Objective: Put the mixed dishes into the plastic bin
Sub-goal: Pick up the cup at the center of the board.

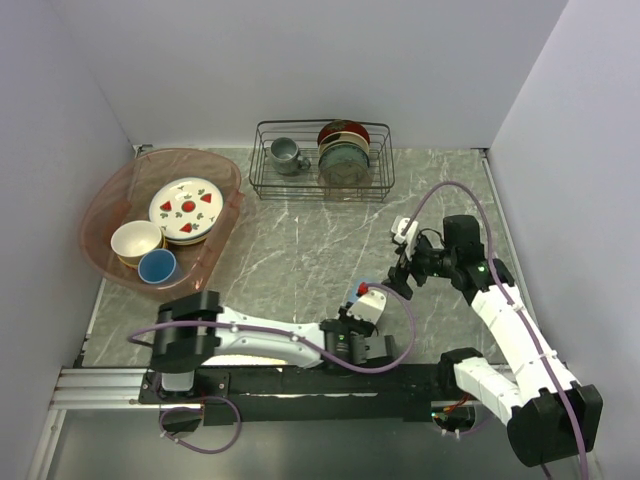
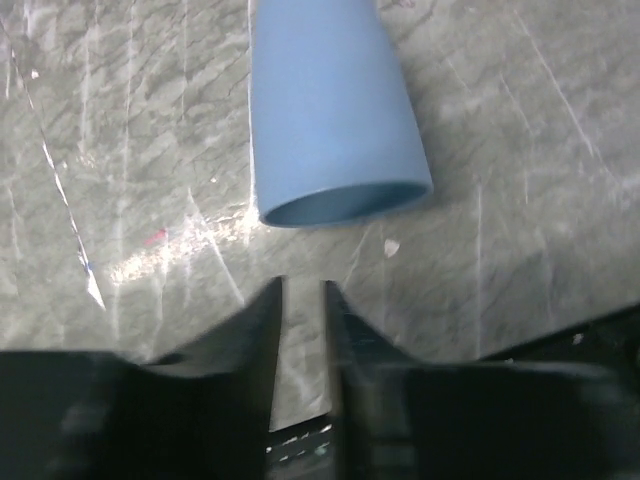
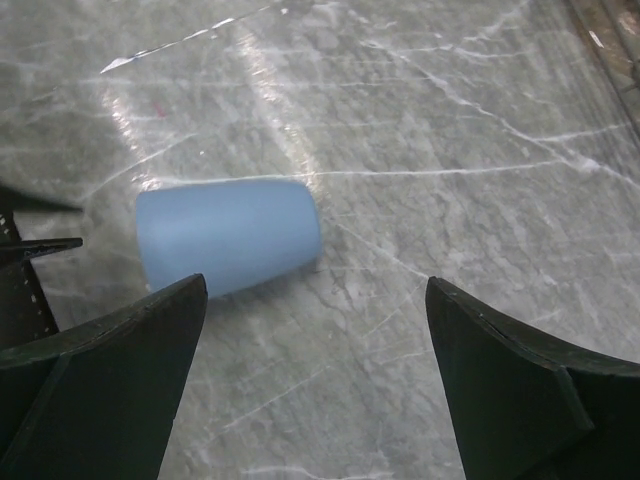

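A light-blue cup (image 2: 330, 110) lies on its side on the marble table, its mouth facing my left gripper (image 2: 303, 290). That gripper sits just short of the cup, its jaws a narrow gap apart with nothing between them. My right gripper (image 3: 315, 290) is wide open over bare table, with the same cup (image 3: 228, 235) ahead of its left fingertip and not touching it. At the far left the plastic bin (image 1: 100, 215) holds the strawberry plate (image 1: 186, 208), a cream bowl (image 1: 136, 240) and another blue cup (image 1: 157, 266).
A black wire rack (image 1: 320, 185) stands at the back centre with a grey mug (image 1: 286, 155) and dark plates (image 1: 344, 150) upright in it. White walls close in the table on the left, right and back. Both arms meet near the table's front middle.
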Motion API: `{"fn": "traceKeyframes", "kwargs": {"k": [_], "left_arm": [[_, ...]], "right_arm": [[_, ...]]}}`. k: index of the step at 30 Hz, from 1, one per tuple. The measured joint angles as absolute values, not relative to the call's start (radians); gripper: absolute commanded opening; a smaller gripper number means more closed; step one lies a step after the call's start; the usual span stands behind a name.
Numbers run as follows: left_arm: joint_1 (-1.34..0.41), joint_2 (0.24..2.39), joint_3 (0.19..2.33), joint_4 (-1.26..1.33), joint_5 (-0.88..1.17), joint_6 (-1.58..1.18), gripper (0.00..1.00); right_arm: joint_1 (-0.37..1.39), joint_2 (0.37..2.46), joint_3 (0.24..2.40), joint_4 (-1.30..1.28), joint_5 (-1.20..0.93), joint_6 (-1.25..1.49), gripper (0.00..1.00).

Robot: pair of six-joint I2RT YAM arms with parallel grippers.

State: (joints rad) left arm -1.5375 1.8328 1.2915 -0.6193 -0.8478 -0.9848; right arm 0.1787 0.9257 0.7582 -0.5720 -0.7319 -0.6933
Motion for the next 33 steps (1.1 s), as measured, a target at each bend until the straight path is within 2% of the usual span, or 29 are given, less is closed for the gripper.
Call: {"fn": "traceKeyframes", "kwargs": {"k": [1,3,4,6,7,13,18,24,29,30,33], "left_arm": [[-1.538,1.810,1.271,-0.607,-0.837,-0.967,0.49],[-1.538,1.747,1.214,-0.569,-0.810,-0.919,0.64],[-1.538,1.711,1.178,-0.537,-0.795,-0.890,0.81],[-1.538,1.628,1.096,-0.472,-0.759,-0.826,0.96],[-1.538,1.577,1.045,-0.431,-0.739,-0.795,0.99],[-1.511,1.248,0.795,-0.271,-0.642,-0.679,0.99],[-1.494,1.176,0.726,-0.168,-0.599,-0.648,0.99],[-1.528,1.378,0.817,-0.197,-0.637,-0.679,0.99],[-1.568,1.656,1.069,-0.478,-0.785,-0.892,0.98],[-1.573,1.717,1.126,-0.554,-0.817,-0.961,0.95],[-1.577,1.869,1.254,-0.775,-0.891,-1.144,0.76]], "right_arm": [[0.179,0.929,0.762,-0.585,-0.739,-0.708,1.00],[0.178,0.935,0.773,-0.628,-0.766,-0.778,1.00],[0.177,0.935,0.778,-0.659,-0.783,-0.837,1.00],[0.176,0.935,0.786,-0.732,-0.814,-0.977,1.00],[0.176,0.936,0.786,-0.778,-0.824,-1.077,1.00],[0.179,1.060,0.809,-1.022,-0.856,-1.513,1.00],[0.193,1.165,0.866,-1.084,-0.913,-1.566,1.00],[0.367,1.085,0.781,-0.935,-0.890,-1.337,1.00],[0.437,1.063,0.718,-0.820,-0.842,-1.157,1.00],[0.438,1.068,0.718,-0.799,-0.839,-1.134,1.00],[0.442,1.075,0.718,-0.775,-0.838,-1.098,1.00]]}}
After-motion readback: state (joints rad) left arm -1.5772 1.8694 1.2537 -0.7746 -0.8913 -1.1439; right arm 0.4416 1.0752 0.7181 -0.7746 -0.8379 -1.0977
